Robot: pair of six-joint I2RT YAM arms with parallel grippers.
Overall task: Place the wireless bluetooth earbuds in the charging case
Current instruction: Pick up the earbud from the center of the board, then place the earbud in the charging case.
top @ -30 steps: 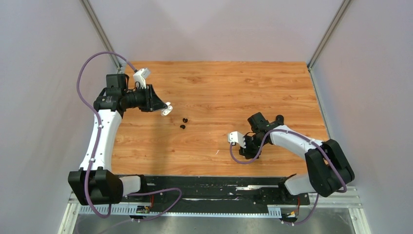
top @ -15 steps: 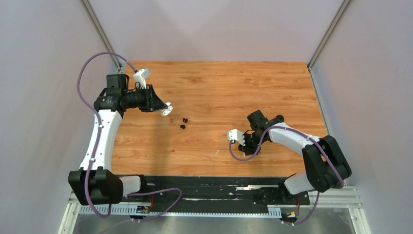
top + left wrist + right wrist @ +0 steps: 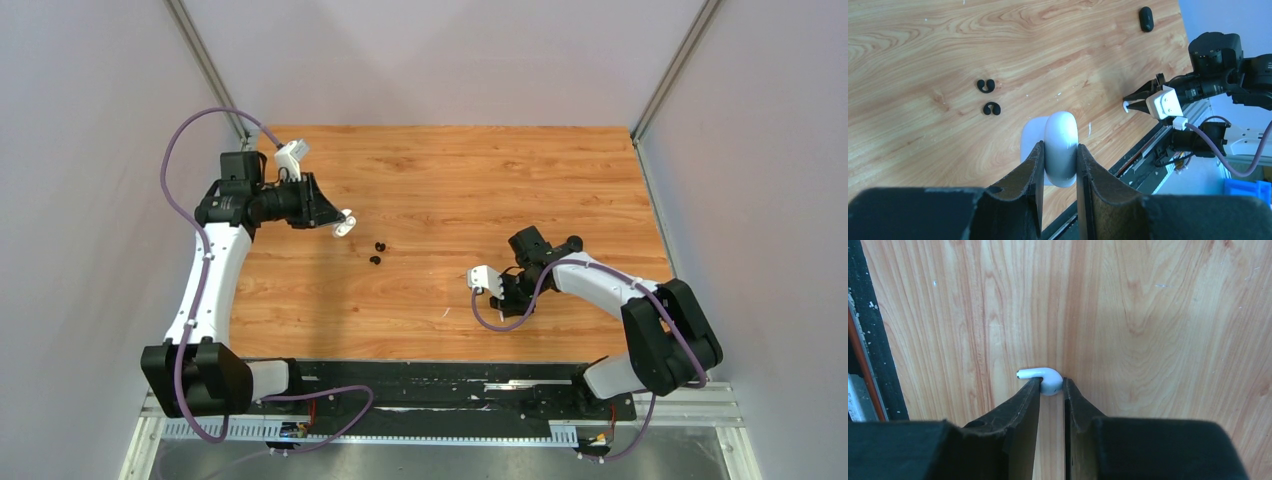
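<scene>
Right arm has drawn back a touch, and the right gripper [image 3: 1052, 383] has narrowed onto the earbud [image 3: 1044, 376] lying on the table [image 3: 1148, 315]. It pinches the rounded head, with the stem lying crosswise and poking out to one side. The left gripper [image 3: 1060, 152] is clamped on the charging case [image 3: 1061, 132], held well apart at far left, so I reckon the bud must travel across.

Left pincer [image 3: 1060, 146] clamping charging case [image 3: 1061, 132], two black hooks [image 3: 986, 86] on wooden table [image 3: 913, 45]
</scene>
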